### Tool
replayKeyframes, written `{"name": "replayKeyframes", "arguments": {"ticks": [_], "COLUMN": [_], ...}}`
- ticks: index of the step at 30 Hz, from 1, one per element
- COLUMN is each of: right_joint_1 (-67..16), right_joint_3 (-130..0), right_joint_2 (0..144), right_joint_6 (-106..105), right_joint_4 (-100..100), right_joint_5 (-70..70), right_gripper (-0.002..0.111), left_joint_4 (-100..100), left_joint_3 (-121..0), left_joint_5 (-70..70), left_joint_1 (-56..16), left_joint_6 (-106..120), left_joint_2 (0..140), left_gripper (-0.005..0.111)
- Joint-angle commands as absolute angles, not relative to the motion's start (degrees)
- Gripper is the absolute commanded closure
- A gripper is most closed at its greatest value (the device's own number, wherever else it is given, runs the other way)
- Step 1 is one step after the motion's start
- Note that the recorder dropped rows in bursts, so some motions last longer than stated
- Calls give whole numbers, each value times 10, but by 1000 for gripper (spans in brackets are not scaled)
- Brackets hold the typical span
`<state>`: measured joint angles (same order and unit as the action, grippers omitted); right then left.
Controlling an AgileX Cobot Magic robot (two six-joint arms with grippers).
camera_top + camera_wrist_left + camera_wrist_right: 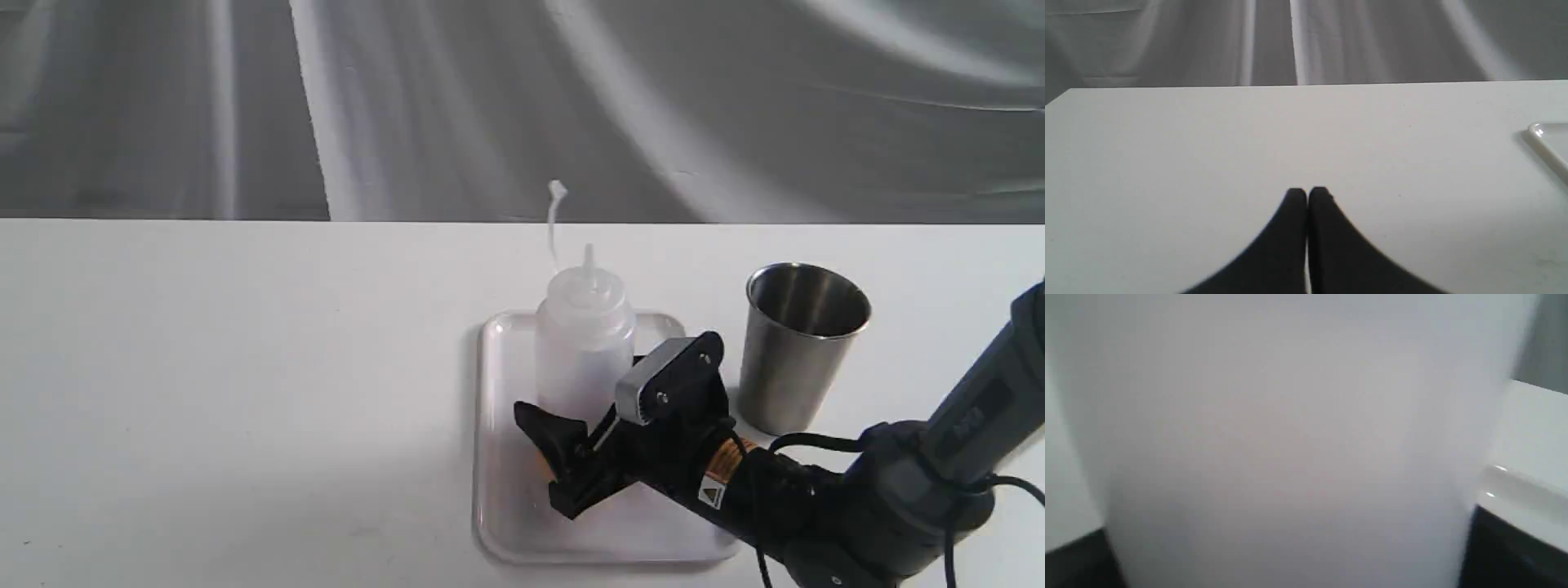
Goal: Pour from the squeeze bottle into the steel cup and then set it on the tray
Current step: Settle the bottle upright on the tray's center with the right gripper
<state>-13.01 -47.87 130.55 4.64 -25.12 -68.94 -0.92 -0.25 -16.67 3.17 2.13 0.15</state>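
The squeeze bottle (pixel 584 351) stands upright on the tray (pixel 506 490), nozzle up, with its cap strap sticking up above it. My right gripper (pixel 584 404) reaches in low from the right, and its black fingers (pixel 1077 559) sit on either side of the bottle's lower body with no gap showing. In the right wrist view the bottle (pixel 1290 437) fills the picture, and the tray's rim (pixel 1523 494) shows beside it. The steel cup (pixel 796 351) stands upright on the table just right of the tray. My left gripper (pixel 1306 192) hovers shut over bare table, holding nothing.
A white table top runs to a grey draped backdrop. In the left wrist view one corner of the tray (pixel 1547 139) shows far off to the side. My right arm and its cable (pixel 898 490) lie across the table's near right corner.
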Motion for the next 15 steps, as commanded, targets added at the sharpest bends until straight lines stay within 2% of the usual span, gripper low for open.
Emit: {"name": "replayKeyframes", "arguments": {"ticks": [1,9,15], "right_joint_1": [-126,-126,-126], "right_joint_3": [-478,-478,-477], "right_joint_2": [1304,1304,1304], "right_joint_6": [51,51,51], "right_joint_4": [-258,-251,-251], "right_joint_5": [-700,-700,-700], "right_gripper": [17,3,3], "left_joint_4": [-10,-10,-10], "left_joint_3": [0,0,0], "left_joint_5": [-161,-161,-161], "left_joint_1": [27,27,27], "left_joint_6": [21,21,20], "left_joint_2": [0,0,0], "left_gripper": [107,107,107]}}
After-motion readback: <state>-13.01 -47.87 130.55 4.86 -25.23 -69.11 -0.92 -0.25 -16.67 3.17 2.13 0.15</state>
